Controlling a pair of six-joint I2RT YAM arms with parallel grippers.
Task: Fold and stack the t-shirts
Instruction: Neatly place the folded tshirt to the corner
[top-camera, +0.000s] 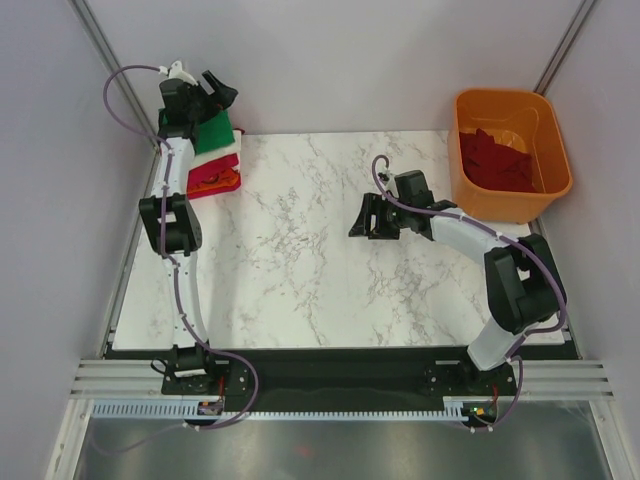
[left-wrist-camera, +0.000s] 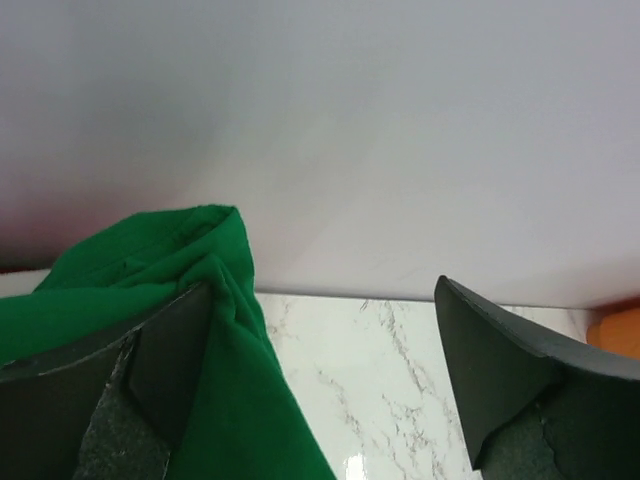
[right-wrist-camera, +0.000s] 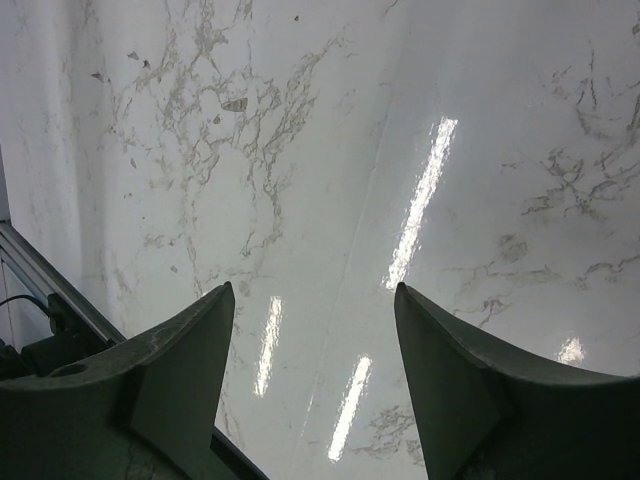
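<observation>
A stack of folded t-shirts lies at the table's far left corner: a bright green shirt (top-camera: 212, 133) on top, a cream-white one (top-camera: 236, 150) under it, and a red one (top-camera: 214, 180) with a bit of orange at the front. My left gripper (top-camera: 218, 95) is raised above the stack's far end, jaws wide apart. In the left wrist view the green shirt (left-wrist-camera: 150, 270) lies against the inner side of the left finger (left-wrist-camera: 170, 350), and the left gripper (left-wrist-camera: 322, 300) is open. My right gripper (top-camera: 362, 218) hovers open and empty over bare marble (right-wrist-camera: 312, 300). Dark maroon shirts (top-camera: 493, 160) lie in the tub.
A rigid orange plastic tub (top-camera: 545, 140) stands at the table's far right corner. Grey walls close in the back and both sides. The marble table (top-camera: 300, 260) has a metal rail along its left edge, also seen in the right wrist view (right-wrist-camera: 40, 275).
</observation>
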